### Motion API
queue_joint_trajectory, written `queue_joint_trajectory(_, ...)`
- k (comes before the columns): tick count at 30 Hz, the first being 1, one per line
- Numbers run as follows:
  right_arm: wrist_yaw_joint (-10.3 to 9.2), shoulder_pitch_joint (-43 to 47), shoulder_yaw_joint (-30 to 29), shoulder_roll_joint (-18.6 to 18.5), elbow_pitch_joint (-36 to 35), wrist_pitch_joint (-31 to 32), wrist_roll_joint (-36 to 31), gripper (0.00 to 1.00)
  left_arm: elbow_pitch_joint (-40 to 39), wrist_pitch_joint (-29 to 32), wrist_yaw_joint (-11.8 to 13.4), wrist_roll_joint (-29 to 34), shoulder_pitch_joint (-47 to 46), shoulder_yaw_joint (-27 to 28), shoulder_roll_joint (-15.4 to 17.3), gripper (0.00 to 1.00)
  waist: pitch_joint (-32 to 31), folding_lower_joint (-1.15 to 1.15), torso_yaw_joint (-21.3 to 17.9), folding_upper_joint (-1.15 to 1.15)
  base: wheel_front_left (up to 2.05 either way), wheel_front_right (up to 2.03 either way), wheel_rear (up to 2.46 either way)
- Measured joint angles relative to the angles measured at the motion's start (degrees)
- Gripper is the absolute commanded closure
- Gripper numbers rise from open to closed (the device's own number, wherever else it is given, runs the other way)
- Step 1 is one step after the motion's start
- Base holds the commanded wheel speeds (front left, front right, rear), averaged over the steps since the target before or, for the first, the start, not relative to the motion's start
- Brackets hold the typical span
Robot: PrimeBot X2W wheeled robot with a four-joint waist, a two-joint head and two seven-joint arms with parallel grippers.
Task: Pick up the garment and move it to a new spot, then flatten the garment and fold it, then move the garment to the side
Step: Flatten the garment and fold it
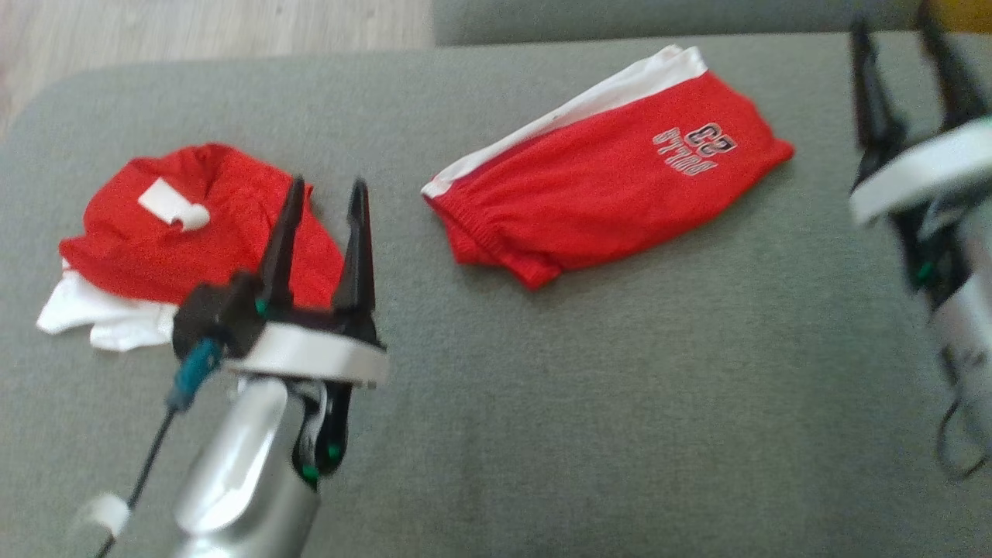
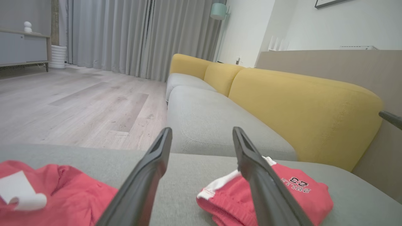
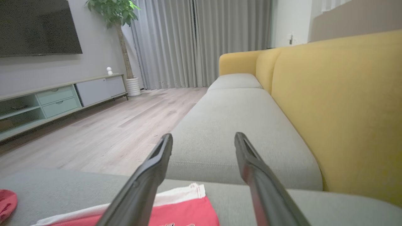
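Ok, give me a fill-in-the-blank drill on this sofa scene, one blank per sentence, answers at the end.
1. The red shorts printed with 23 have a ____ side stripe.
2. The left claw and the right claw both have their jaws ____.
3. The crumpled garment lies on the robot's ____ side of the shorts.
4. The sofa's backrest is ____ in colour.

Missing words: white; open; left; yellow.
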Motion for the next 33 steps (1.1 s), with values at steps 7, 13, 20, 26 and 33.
queue_joint_trajectory(7, 0.00, 17.44, -13.73, 11.48, -7.11, 0.00, -8.90, 0.00, -0.47, 0.01, -2.21, 3.60, 8.93, 3.77, -2.33, 0.00, -4.19, 0.00, -2.54, 0.00, 0.00, 0.00, 0.00)
queue_joint_trajectory(13, 0.00, 27.55, -17.35, 18.33, -10.98, 0.00, -13.96, 0.00, -1.26, 0.01, -3.22, 5.83, 13.69, 6.71, -3.71, 0.00, -6.00, 0.00, -3.63, 0.00, 0.00, 0.00, 0.00)
queue_joint_trajectory(20, 0.00, 31.06, -20.70, 20.19, -14.91, 0.96, -16.90, 0.00, -1.74, 0.01, -4.72, 7.33, 14.89, 8.27, -4.85, 0.00, -6.54, 0.01, -3.62, 0.00, 0.00, 0.00, 0.00)
queue_joint_trajectory(26, 0.00, 31.05, -22.42, 20.49, -18.18, 3.11, -18.67, 0.00, -1.74, 0.01, -5.68, 8.20, 14.78, 8.26, -4.94, 0.00, -5.32, 0.02, -2.83, 0.00, 0.00, 0.00, 0.00)
queue_joint_trajectory(33, 0.00, 28.06, -25.99, 20.28, -19.42, 7.60, -20.35, 0.00, -2.03, 0.01, -5.66, 8.04, 13.10, 6.65, -4.98, 0.00, -1.69, 0.02, -1.03, 0.00, 0.00, 0.00, 0.00)
